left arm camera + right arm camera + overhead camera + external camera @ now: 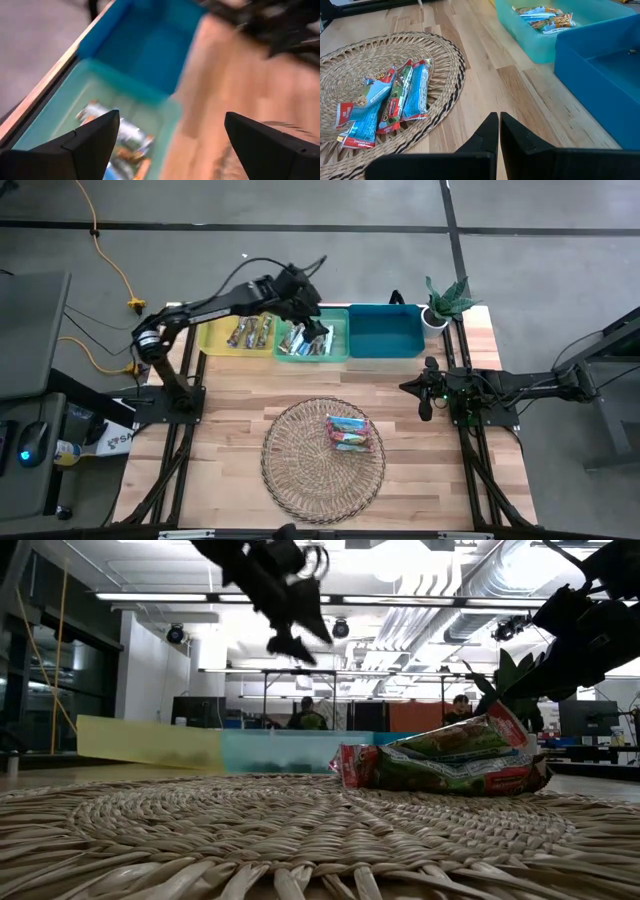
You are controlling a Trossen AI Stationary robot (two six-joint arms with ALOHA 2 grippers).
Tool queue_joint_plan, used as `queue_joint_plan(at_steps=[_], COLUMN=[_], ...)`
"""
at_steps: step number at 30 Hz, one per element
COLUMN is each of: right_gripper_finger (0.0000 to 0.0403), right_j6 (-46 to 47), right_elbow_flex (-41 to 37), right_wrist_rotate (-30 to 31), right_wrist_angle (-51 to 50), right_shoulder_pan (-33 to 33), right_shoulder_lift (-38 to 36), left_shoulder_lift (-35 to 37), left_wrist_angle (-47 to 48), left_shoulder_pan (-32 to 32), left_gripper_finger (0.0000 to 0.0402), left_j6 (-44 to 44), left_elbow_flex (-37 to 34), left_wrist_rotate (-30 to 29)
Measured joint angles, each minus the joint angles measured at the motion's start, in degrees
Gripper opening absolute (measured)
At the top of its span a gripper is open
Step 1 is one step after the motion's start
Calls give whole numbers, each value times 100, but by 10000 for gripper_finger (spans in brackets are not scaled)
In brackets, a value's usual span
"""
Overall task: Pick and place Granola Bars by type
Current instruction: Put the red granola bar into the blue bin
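Several granola bars in teal-pink wrappers lie on the round wicker tray, also seen in the right wrist view. Light blue-white bars lie in the teal bin, brown-silver bars in the yellow bin. My left gripper hangs open above the teal bin, nothing between its fingers. My right gripper rests shut at the table's right side.
An empty blue bin stands right of the teal bin along the far edge. A small potted plant sits at the far right corner. Bare wood lies between the bins and the tray.
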State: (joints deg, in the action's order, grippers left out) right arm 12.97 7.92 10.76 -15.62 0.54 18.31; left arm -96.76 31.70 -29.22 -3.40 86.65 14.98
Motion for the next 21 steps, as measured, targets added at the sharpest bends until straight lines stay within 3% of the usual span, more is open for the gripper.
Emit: queue_joint_plan(at_steps=[6,12,16,21], right_gripper_finger=[0,0,0,0], right_j6=[0,0,0,0], right_elbow_flex=[0,0,0,0], right_wrist_rotate=[-2,7,2,2], right_wrist_angle=[0,2,2,2], right_shoulder_pan=[0,0,1,0], right_shoulder_lift=[1,0,0,0], left_shoulder_lift=[897,1891,2612,3415], left_wrist_angle=[-340,-225,-41,390], left_shoulder_pan=[37,278,612,1228], left_gripper_finger=[358,358,358,358], left_j6=[59,325,481,805], left_elbow_flex=[2,0,0,-55], left_wrist_rotate=[954,1316,1249,475])
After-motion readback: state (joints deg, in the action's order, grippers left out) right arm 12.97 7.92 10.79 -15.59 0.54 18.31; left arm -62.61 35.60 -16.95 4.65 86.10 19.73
